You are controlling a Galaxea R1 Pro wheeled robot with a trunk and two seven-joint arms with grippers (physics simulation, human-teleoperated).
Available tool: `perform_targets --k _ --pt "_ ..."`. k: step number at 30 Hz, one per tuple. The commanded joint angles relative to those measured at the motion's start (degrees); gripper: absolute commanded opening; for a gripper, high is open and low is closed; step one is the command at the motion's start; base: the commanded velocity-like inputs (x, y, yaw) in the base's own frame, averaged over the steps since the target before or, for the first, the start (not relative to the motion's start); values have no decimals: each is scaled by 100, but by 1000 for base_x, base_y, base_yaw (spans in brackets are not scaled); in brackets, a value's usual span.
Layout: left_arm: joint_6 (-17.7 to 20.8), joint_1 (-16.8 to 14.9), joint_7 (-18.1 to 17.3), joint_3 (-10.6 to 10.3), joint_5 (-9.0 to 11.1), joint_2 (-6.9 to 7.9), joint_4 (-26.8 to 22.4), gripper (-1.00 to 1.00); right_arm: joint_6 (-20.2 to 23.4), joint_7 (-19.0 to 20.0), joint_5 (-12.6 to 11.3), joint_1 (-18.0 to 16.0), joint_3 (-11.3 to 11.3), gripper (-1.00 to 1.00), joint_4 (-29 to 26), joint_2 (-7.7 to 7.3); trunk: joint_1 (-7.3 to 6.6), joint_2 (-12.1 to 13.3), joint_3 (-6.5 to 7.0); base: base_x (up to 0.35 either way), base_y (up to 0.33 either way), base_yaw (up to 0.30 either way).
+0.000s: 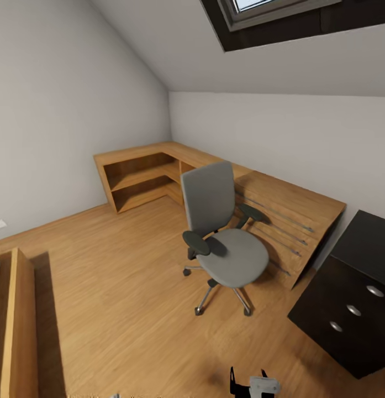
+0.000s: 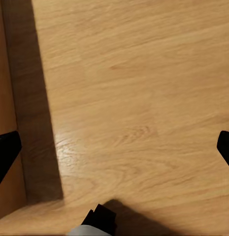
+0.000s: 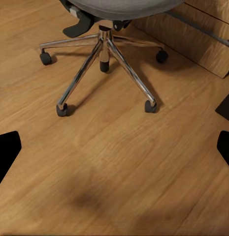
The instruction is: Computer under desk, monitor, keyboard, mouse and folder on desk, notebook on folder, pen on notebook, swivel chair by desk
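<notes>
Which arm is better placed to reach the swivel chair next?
Probably the right. Its wrist view looks at the swivel chair and its chrome base; the left wrist view faces bare wooden floor.

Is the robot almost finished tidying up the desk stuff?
Not nearly. The swivel chair stands by the wooden drawer chest, and its seat looks bare from here, no folder on it. The black desk shows just a corner with its knob drawers; nothing lies on that part. Both tools are open and empty over the wood floor, so nothing is in hand. Everything still looks left to arrange.
</notes>
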Motion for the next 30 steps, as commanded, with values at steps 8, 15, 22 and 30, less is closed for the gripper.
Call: perform_targets --k 8,15,22,30 --pt "-14 -4 42 -51 13 0 -3 100 -16 -33 -8 -4 64 100 6 12 0 -3 -58 20 0 207" --pt "-7 -4 42 -51 13 -2 -3 100 -16 -33 2 -5 67 100 6 12 0 -3 -103 281 0 207" --pt "-3 -4 42 -52 12 -6 -3 100 -19 -33 2 -4 67 100 6 20 0 -3 -141 323 0 221" --pt "0 -4 42 -59 10 -9 -5 100 -28 -33 2 -5 70 100 6 28 0 -3 -148 267 0 260"
